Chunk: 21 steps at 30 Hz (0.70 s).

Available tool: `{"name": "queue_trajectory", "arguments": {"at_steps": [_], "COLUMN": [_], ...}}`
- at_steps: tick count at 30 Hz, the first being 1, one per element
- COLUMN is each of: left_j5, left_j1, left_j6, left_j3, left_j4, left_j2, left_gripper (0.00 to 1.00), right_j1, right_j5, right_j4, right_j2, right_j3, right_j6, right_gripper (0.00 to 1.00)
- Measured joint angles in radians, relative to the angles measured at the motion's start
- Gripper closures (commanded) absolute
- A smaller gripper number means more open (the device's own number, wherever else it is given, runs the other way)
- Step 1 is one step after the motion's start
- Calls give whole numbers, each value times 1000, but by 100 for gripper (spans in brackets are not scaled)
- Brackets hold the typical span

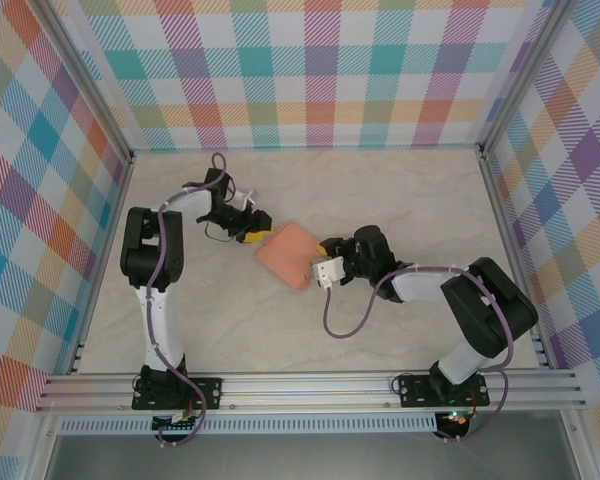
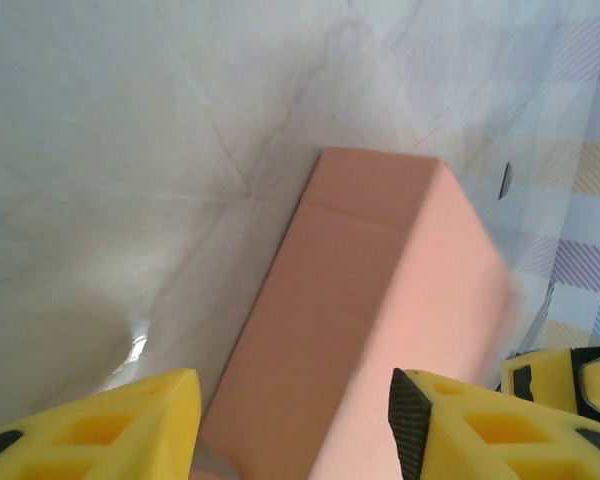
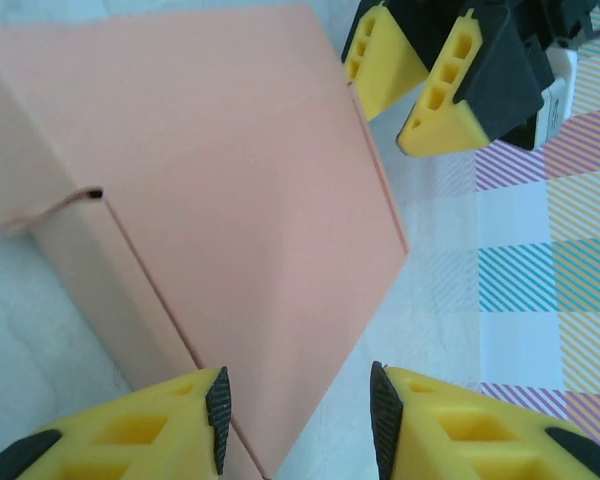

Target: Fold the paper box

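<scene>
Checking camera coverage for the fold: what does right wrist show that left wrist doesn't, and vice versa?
Right wrist: the paper box's broad top face, a side wall with a small slit at a flap edge, and the left arm's jaws by its far corner. Left wrist: the box seen lengthwise, with a crease across its far end. Both: the box, the pale table, a plaid wall, and each camera's own yellow jaws at the bottom edge.

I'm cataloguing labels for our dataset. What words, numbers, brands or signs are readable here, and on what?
No readable text.
The paper box: plain salmon card, no print.
The left end effector and right end effector: yellow and black, unmarked.
The plaid walls: pattern only.
The circuit board at the left arm's base: too small to read.
</scene>
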Motion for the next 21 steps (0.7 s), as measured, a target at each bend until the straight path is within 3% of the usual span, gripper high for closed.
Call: {"name": "queue_trajectory", "arguments": {"at_steps": [4, 7, 11, 21], "left_j5": [-1, -12, -57, -255], "left_j1": [44, 68, 69, -108], "left_j6": [-8, -26, -12, 159], "left_j3": [-13, -40, -60, -68], "left_j4": [42, 88, 117, 52], "left_j2": [-95, -182, -229, -117], "left_gripper": [40, 39, 39, 41], "right_j1": [-13, -17, -25, -195], "right_j5": [-26, -42, -50, -160], "right_j4": [-45, -95, -167, -195], "right_j2": [-35, -66, -83, -139], "right_j3": [0, 0, 1, 4], "right_j6": [90, 129, 136, 446], "right_gripper": [57, 42, 36, 35]}}
